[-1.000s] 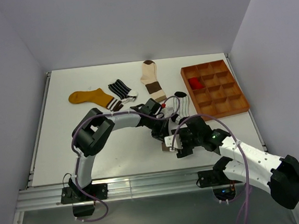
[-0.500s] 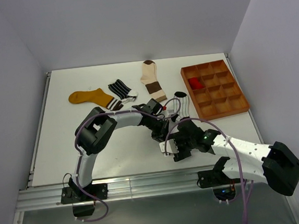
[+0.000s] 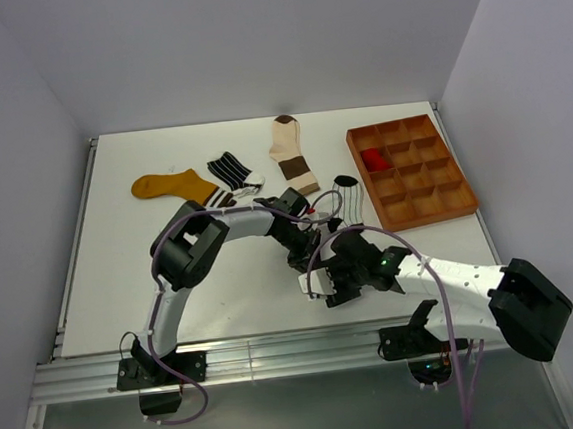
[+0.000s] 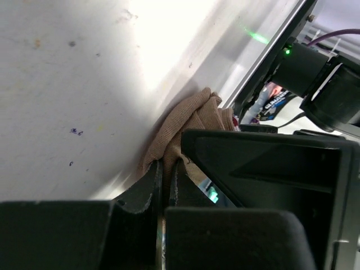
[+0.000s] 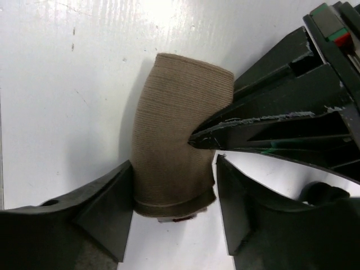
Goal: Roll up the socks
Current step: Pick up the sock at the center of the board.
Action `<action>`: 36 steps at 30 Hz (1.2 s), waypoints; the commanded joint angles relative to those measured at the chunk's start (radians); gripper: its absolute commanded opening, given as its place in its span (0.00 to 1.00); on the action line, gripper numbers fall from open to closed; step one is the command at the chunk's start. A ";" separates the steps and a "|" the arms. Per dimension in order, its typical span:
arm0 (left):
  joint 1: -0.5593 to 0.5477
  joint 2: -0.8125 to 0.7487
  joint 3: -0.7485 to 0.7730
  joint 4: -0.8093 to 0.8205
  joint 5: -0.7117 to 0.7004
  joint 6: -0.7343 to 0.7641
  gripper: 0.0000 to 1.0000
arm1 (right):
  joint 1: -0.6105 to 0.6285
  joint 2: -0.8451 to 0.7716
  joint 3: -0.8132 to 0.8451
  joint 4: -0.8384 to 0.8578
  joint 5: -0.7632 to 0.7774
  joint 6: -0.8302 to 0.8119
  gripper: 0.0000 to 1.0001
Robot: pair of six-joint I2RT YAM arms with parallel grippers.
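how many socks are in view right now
6: mustard yellow sock far left, black-white striped sock beside it, cream-and-brown sock at the back, white pinstriped sock mid-table, red sock in the brown tray, taupe sock front centre.

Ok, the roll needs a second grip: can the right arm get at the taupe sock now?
Probably yes: the taupe sock lies between the open fingers of the right end effector; the left end effector pinches only its edge.

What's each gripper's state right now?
Left gripper: closed, pinching the taupe sock.
Right gripper: open, fingers on either side of the same sock.
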 commanded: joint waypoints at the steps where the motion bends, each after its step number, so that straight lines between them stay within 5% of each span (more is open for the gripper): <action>1: -0.014 0.067 -0.028 -0.052 -0.096 -0.005 0.00 | 0.015 0.054 0.011 0.005 0.038 0.015 0.60; 4: -0.014 0.064 -0.037 -0.021 -0.068 -0.032 0.00 | 0.018 0.123 0.040 -0.025 0.052 0.027 0.49; 7: -0.014 0.059 -0.039 -0.001 -0.047 -0.052 0.02 | 0.016 0.191 0.077 -0.065 0.053 0.050 0.27; 10: -0.005 0.044 -0.045 0.025 -0.045 -0.068 0.11 | 0.018 0.193 0.094 -0.078 0.041 0.068 0.13; 16: 0.058 -0.043 -0.109 0.128 -0.045 -0.120 0.35 | 0.012 0.199 0.131 -0.131 0.015 0.090 0.01; 27: 0.254 -0.264 -0.168 0.296 -0.109 -0.226 0.36 | -0.074 0.183 0.261 -0.242 -0.124 0.154 0.00; 36: 0.356 -0.372 -0.178 0.315 -0.158 -0.253 0.33 | -0.313 0.231 0.532 -0.415 -0.281 0.180 0.00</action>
